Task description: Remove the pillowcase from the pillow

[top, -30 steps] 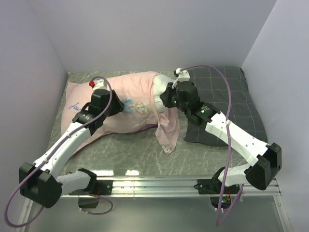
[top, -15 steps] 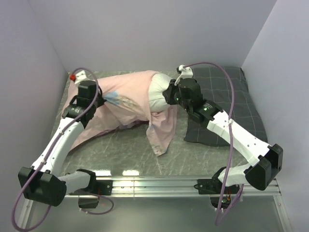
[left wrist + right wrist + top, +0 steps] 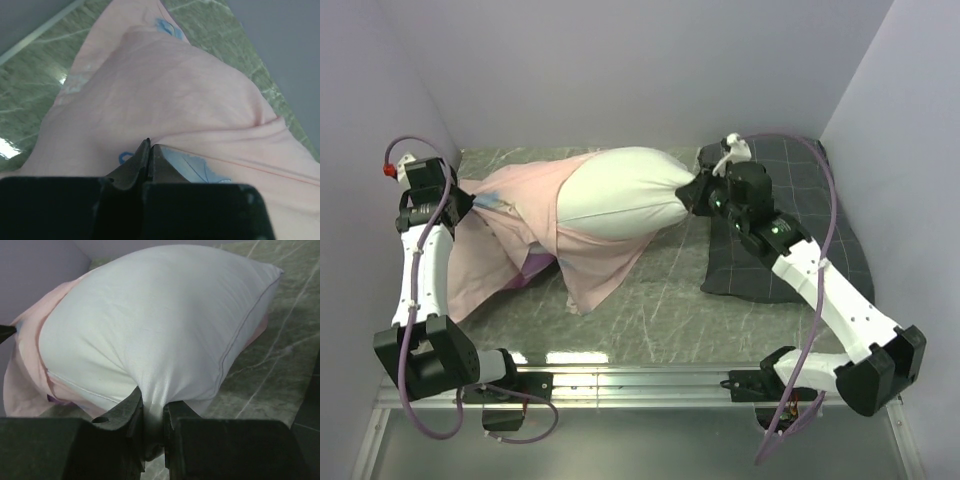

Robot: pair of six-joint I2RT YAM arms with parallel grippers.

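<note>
The white pillow (image 3: 625,190) is held up above the middle of the table, most of it bare; it fills the right wrist view (image 3: 160,325). The pale pink pillowcase (image 3: 525,230) still covers its left end and hangs loose toward the front. My right gripper (image 3: 692,192) is shut on the pillow's right end, fabric pinched between its fingers (image 3: 152,412). My left gripper (image 3: 460,200) is at the far left, shut on the pillowcase (image 3: 165,95), its tips (image 3: 150,146) closed on a fold beside a blue print.
A dark grey checked pillow (image 3: 800,215) lies at the right under my right arm. White walls close in on the left, back and right. The green marbled tabletop (image 3: 660,310) shows in front, down to the metal rail (image 3: 640,378).
My left gripper has pulled the pillowcase far to the left; my right gripper has moved right with the pillow. Much more of the white pillow now shows bare.
</note>
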